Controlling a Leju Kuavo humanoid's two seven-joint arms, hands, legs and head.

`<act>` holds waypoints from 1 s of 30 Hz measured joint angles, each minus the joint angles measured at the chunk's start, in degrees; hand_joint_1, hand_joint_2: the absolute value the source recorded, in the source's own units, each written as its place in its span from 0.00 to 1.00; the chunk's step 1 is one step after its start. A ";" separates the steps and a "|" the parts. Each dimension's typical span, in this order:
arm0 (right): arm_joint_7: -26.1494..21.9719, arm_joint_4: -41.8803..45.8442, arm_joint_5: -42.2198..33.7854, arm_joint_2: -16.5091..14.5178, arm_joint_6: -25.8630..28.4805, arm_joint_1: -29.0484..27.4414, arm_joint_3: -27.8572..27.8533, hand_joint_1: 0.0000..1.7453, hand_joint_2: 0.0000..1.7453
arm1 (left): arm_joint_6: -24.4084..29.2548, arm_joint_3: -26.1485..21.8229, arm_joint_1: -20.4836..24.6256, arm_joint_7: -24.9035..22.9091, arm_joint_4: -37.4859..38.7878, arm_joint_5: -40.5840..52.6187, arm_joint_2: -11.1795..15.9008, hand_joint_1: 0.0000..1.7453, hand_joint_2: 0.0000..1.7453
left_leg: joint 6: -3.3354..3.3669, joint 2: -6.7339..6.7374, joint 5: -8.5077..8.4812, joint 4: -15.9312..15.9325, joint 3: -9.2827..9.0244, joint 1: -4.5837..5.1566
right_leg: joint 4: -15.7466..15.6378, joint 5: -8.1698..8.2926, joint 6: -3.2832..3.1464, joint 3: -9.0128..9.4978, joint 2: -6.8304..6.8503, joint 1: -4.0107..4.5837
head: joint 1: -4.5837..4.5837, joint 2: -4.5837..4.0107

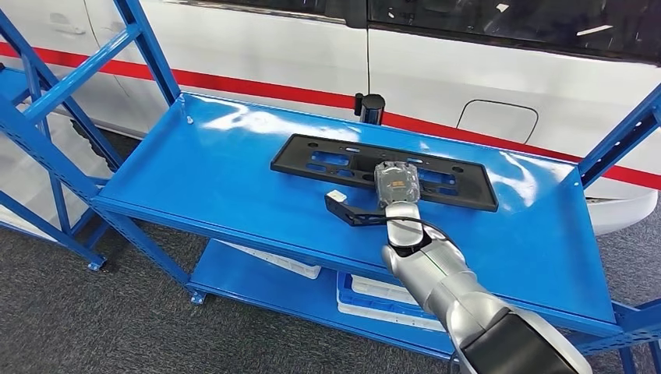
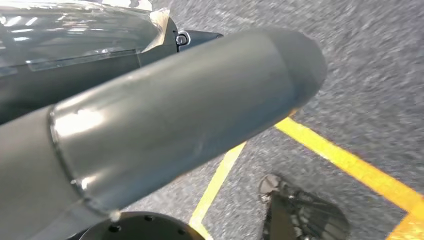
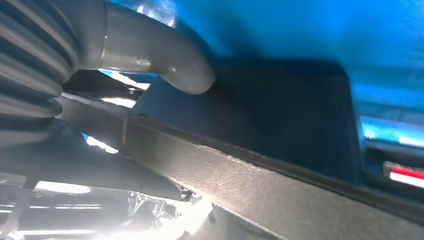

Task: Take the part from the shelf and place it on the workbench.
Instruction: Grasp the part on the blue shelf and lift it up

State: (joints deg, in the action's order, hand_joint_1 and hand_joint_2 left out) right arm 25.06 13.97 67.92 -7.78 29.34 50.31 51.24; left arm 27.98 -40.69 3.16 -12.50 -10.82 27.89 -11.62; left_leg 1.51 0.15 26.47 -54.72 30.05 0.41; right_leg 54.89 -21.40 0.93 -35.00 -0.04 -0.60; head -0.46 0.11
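Note:
A long black slotted frame [image 1: 327,160] lies flat on the blue shelf top [image 1: 218,179], toward its back. My right hand [image 1: 397,184] reaches over the frame's near edge, just right of its middle. In the right wrist view the grey thumb [image 3: 187,70] presses on the frame's dark face [image 3: 280,115], and the frame's rim [image 3: 280,182] runs between thumb and fingers. A small black bracket [image 1: 357,212] with a white tag [image 1: 336,195] is fixed to my right wrist.
A white car with a red stripe [image 1: 468,62] stands close behind the shelf. Blue uprights [image 1: 47,101] rise at the left and another [image 1: 623,132] at the right. A black post [image 1: 371,107] stands at the back edge. White trays [image 1: 374,300] sit on the lower shelf.

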 joint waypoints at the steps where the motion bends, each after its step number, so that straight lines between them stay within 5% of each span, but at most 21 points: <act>1: 0.01 0.26 0.44 0.05 0.62 -0.31 -0.32 1.00 1.00 | 0.20 0.01 0.00 0.61 0.00 0.15 0.03 0.00 0.00 | 0.00 0.00 0.00 0.00 0.00 0.00 | 0.00 0.00 0.00 0.00 0.00 0.00 | 0.00 0.00; 11: -0.03 2.87 3.73 0.22 3.76 -1.69 -3.63 1.00 1.00 | 0.50 0.01 0.00 5.04 0.00 0.30 0.55 0.00 0.00 | 0.00 0.00 -0.01 0.00 0.01 -0.01 | 0.00 0.00 0.00 0.00 0.00 0.01 | 0.00 0.00; 15: -0.88 5.99 6.67 0.31 7.77 -3.01 -6.13 1.00 1.00 | -1.99 -0.32 0.02 13.55 -0.01 -1.59 0.93 0.00 0.00 | 0.00 0.00 -0.01 0.00 0.02 -0.01 | 0.00 0.00 0.00 0.00 0.00 0.01 | 0.00 0.00; 19: -7.29 18.74 14.02 -0.04 7.00 -7.74 -13.31 1.00 1.00 | -6.13 -1.63 0.12 21.97 -0.02 -3.72 1.44 0.00 0.00 | 0.00 -0.01 -0.02 0.00 0.09 -0.05 | 0.01 0.00 0.00 -0.04 0.00 0.02 | 0.00 0.00; 23: -12.85 36.89 17.64 -1.75 2.66 -13.34 -22.44 1.00 1.00 | -8.84 -2.80 0.15 25.25 -0.02 -4.44 1.78 0.00 0.00 | -0.03 -0.19 -0.07 0.00 0.22 -0.05 | 0.02 -0.01 0.00 -0.18 0.15 0.03 | -0.01 0.00; 27: -17.24 51.95 17.49 -2.28 3.93 -17.23 -26.56 1.00 1.00 | -10.65 -3.30 -0.07 25.71 -0.02 -3.96 1.94 0.00 1.00 | -0.03 -0.18 -0.09 0.01 0.34 -0.03 | 0.02 0.00 0.00 -0.27 0.14 0.01 | 0.01 0.00; 30: -19.10 64.07 17.37 -2.09 4.52 -19.52 -26.99 1.00 1.00 | -12.05 -3.36 -0.05 27.30 -0.02 -3.38 2.06 0.00 1.00 | -0.03 -0.10 -0.09 0.00 0.34 -0.01 | 0.01 0.01 0.01 -0.33 0.08 0.00 | -0.01 0.00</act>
State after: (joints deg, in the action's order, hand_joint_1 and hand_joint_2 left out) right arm 5.97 78.04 85.29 -9.87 33.87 30.79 24.25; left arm 15.93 -44.04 3.11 14.80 -10.84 24.51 -9.56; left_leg 1.48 0.05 26.38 -54.71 30.39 0.39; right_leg 54.90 -21.40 0.94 -35.33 0.04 -0.60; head -0.47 0.11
